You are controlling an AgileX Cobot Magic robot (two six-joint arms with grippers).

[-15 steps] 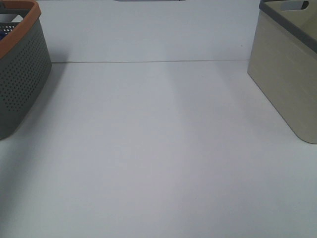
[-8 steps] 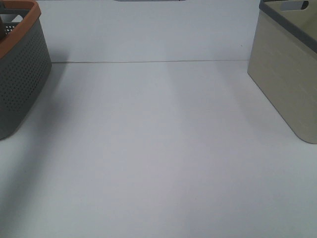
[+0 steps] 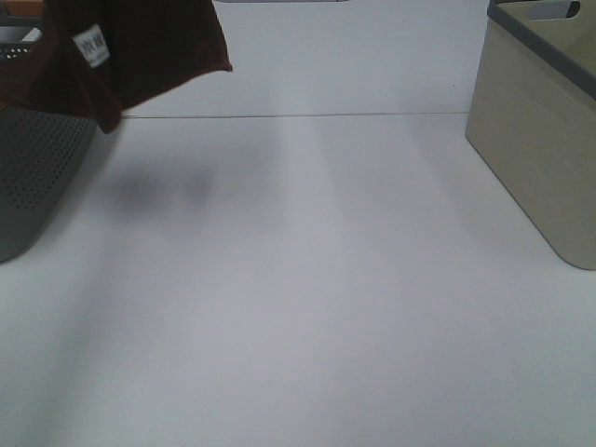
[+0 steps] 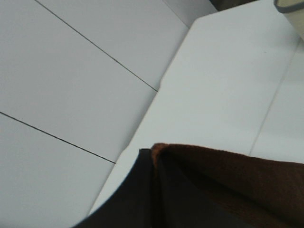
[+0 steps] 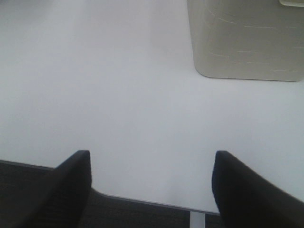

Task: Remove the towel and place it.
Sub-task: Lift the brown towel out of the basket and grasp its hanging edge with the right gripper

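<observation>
The towel (image 3: pixel 140 47), dark reddish-brown with a small white tag (image 3: pixel 90 47), hangs in the air at the top left of the exterior high view, over the right edge of the grey basket (image 3: pixel 37 177). Its top runs out of frame, and no arm shows in that view. In the left wrist view the towel (image 4: pixel 228 185) bunches against my left gripper (image 4: pixel 152 164), which is shut on it. My right gripper (image 5: pixel 152 156) is open and empty, well above the white table (image 5: pixel 142 85) near its front edge.
The grey perforated basket stands at the left edge with an orange rim (image 3: pixel 20 7) partly hidden by the towel. A beige basket (image 3: pixel 540 140) stands at the right and also shows in the right wrist view (image 5: pixel 242 42). A seam line (image 3: pixel 298 115) crosses the far table.
The towel was out of sight before. It has swung to the right, and it now casts a shadow on the table.
</observation>
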